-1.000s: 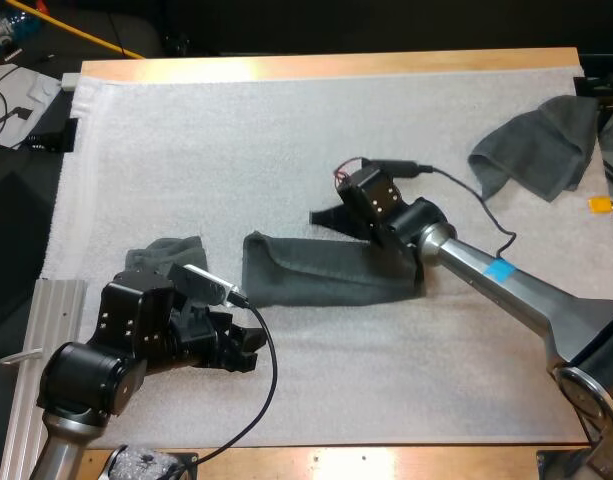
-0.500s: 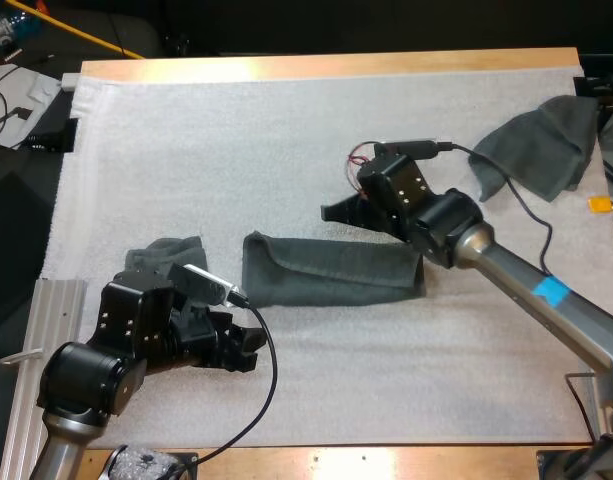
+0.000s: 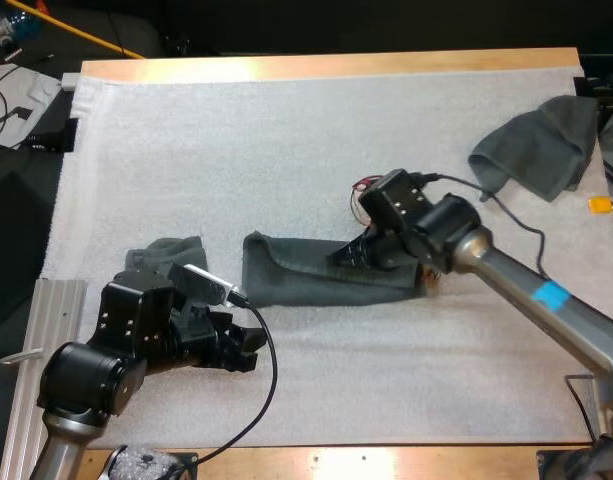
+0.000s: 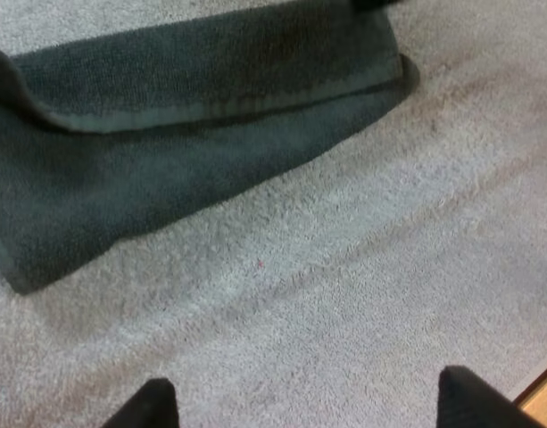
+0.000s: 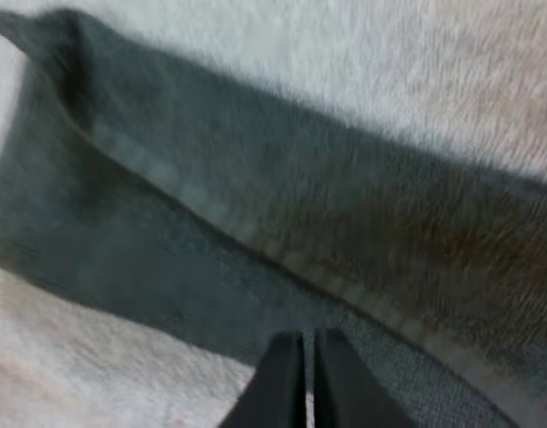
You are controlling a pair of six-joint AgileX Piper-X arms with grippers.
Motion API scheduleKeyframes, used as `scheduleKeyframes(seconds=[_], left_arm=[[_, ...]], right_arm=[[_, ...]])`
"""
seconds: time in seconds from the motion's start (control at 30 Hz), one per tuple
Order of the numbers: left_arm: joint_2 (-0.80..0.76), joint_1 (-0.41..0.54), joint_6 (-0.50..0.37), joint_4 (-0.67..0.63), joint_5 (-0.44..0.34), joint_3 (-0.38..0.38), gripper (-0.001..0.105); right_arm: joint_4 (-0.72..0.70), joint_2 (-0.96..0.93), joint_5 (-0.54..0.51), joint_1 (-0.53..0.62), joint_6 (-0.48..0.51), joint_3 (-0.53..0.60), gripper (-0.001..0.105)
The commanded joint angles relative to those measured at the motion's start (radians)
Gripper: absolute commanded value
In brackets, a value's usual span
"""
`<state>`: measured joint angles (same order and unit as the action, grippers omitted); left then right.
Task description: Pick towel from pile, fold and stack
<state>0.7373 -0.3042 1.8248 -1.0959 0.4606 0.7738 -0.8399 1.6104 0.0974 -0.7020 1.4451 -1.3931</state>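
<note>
Grey-green towel (image 3: 306, 275) lies folded mid-way across the mat (image 3: 286, 150), long axis left to right. Right gripper (image 3: 351, 255), fingers pressed together, is over its right half, the nearer arm. Left gripper (image 3: 248, 350), spread, hovers off the left end.

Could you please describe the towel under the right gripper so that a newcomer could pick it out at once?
Look to the middle of the white mat, where the right gripper hangs. Below it lies the folded towel, a long flat dark strip. The crumpled towel at the far right corner is heaped, and the small towel by the left arm is bunched.
</note>
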Motion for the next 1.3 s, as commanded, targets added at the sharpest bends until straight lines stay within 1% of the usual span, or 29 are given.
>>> scheduleKeyframes(seconds=[0.0,0.3,0.6,0.77,0.9,1.1,1.17,1.27], left_arm=[[-0.007,-0.004,0.004,0.0,0.002,0.004,0.058],[-0.006,-0.003,0.004,-0.001,0.001,0.004,0.058],[0.0,-0.002,0.005,0.0,0.005,0.003,0.058],[0.0,-0.002,0.005,-0.001,0.007,0.004,0.058],[-0.002,-0.003,0.004,-0.002,0.007,0.003,0.058],[-0.005,-0.002,0.003,-0.005,0.008,0.003,0.058],[-0.006,-0.003,0.003,-0.007,0.009,0.003,0.058],[-0.004,-0.004,0.002,-0.005,0.008,0.001,0.058]], right_arm=[[-0.005,0.082,0.033,-0.007,0.017,-0.001,0.0],[0.023,0.215,0.027,-0.004,0.012,0.0,0.001],[0.055,0.264,0.013,-0.006,0.0,-0.005,0.001],[0.108,0.295,-0.002,-0.004,-0.029,-0.011,0.0],[0.193,0.312,-0.063,-0.004,-0.076,-0.02,0.001],[0.371,0.316,-0.202,0.006,-0.151,-0.039,0.0],[0.411,0.313,-0.242,0.014,-0.155,-0.052,0.0],[0.43,0.299,-0.272,0.027,-0.138,-0.075,0.0]])
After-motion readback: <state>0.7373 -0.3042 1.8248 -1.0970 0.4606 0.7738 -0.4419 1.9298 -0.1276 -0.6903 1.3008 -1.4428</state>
